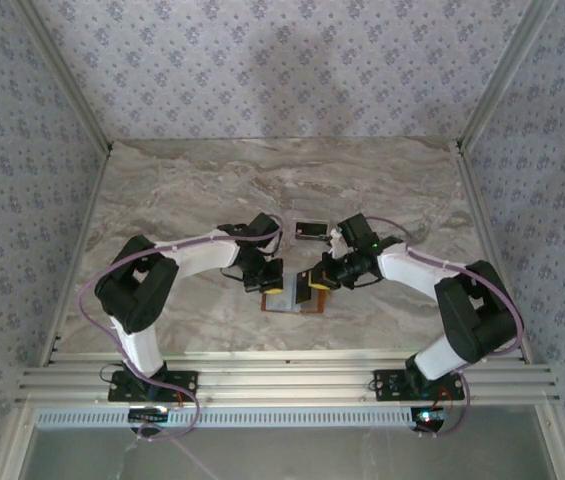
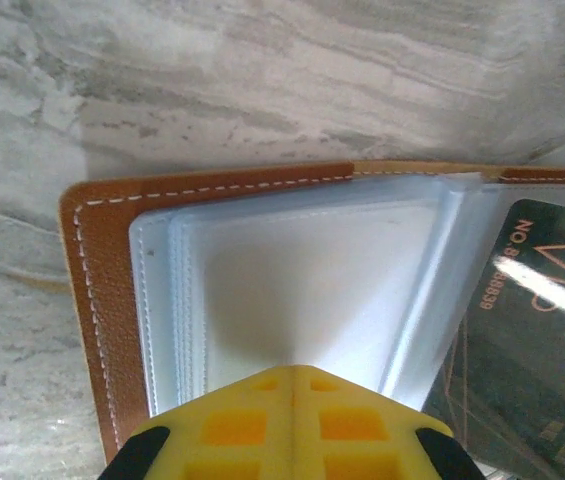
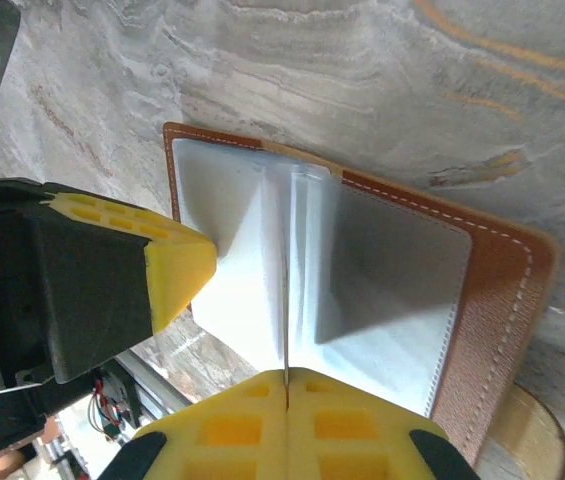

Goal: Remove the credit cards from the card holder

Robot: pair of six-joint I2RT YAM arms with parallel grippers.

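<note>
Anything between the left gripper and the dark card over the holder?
No. The dark card sits beside the left gripper, out of its sleeve and held by the right gripper, its face uncovered. The left gripper is shut on nothing. Nothing visible blocks it.

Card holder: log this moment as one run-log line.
card holder open on table | left end effector shut | right end effector shut on dark card | dark card out of its sleeve

Top view looks down from behind — both wrist views share the card holder (image 2: 97, 300) (image 3: 497, 300), close up
</note>
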